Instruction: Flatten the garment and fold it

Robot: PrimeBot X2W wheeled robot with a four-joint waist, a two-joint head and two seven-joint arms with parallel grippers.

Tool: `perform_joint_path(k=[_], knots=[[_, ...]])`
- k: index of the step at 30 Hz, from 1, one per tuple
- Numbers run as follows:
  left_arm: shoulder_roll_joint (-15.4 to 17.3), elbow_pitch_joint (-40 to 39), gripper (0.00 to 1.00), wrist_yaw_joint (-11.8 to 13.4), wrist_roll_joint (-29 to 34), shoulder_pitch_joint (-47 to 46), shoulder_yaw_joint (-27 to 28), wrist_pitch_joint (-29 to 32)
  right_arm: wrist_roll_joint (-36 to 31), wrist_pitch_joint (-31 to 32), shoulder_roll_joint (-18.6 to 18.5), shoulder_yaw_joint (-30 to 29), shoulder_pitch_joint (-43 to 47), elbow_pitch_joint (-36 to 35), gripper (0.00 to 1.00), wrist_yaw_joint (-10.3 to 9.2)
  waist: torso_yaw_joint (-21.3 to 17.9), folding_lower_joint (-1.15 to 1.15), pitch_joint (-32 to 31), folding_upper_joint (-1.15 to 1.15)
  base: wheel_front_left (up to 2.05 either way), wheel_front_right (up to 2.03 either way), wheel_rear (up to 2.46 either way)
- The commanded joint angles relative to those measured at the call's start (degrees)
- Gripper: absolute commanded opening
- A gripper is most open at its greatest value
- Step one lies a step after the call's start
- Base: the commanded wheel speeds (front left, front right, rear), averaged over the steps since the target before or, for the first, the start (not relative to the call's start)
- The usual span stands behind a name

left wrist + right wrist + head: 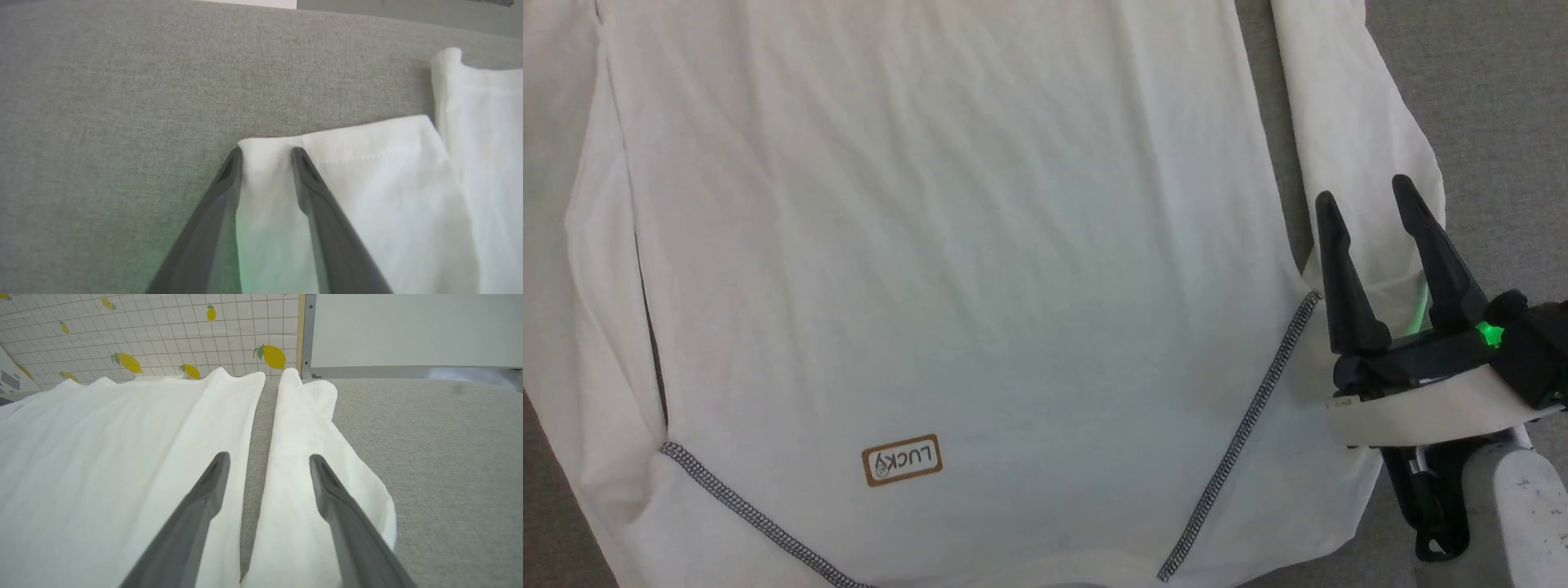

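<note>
Garment: one white shirt (947, 245), spread flat with its front up on the grey surface (1486, 98); in the head view it covers most of the picture.
Sleeves: two. The right sleeve (1347, 122) lies beside the body, with a narrow strip of grey surface between them. The left sleeve (388, 196) lies flat in the left wrist view, its hemmed cuff pointing away from the camera.
Seams: two grey zigzag lines in the head view, one slanting at the right (1245, 437) and one at the lower left (743, 510).
Label: one small brown-bordered patch (902, 461) reading "LUCKY", upside down in the head view, between the two seams.
Grippers: two.
Right gripper (1364, 192): fingers spread wide and holding nothing. It sits at the shirt's right armpit, with one finger over the body and the other over the right sleeve. One green light (1490, 333) glows at its base.
Left gripper (266, 152): fingers a small gap apart, with the corner of the left cuff between their tips. I cannot tell whether they pinch the cloth or just straddle it.
Background: a tiled wall (163, 330) printed with yellow lemons, and one plain white panel (408, 330) beside it, both beyond the far edge of the surface.
</note>
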Motion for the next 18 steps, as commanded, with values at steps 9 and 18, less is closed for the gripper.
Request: perform_joint_path(k=[9, 18], knots=[[0.20, -1.88, 0.00, 0.47, 2.62, 6.50, 0.66, -11.11, 0.12, 0.18, -0.43, -1.29, -0.02, 1.29, 1.00, -0.09, 3.22, -0.01, -6.29, 0.00, 0.00, 0.00, 0.00], [0.38, -3.28, 0.00, -0.76, 0.65, 18.71, 6.53, -25.47, -0.38, 3.15, -1.08, -3.55, 5.45, 1.66, 1.00, -0.09, 10.47, -0.01, -20.62, 0.00, 0.00, 0.00, 0.00]])
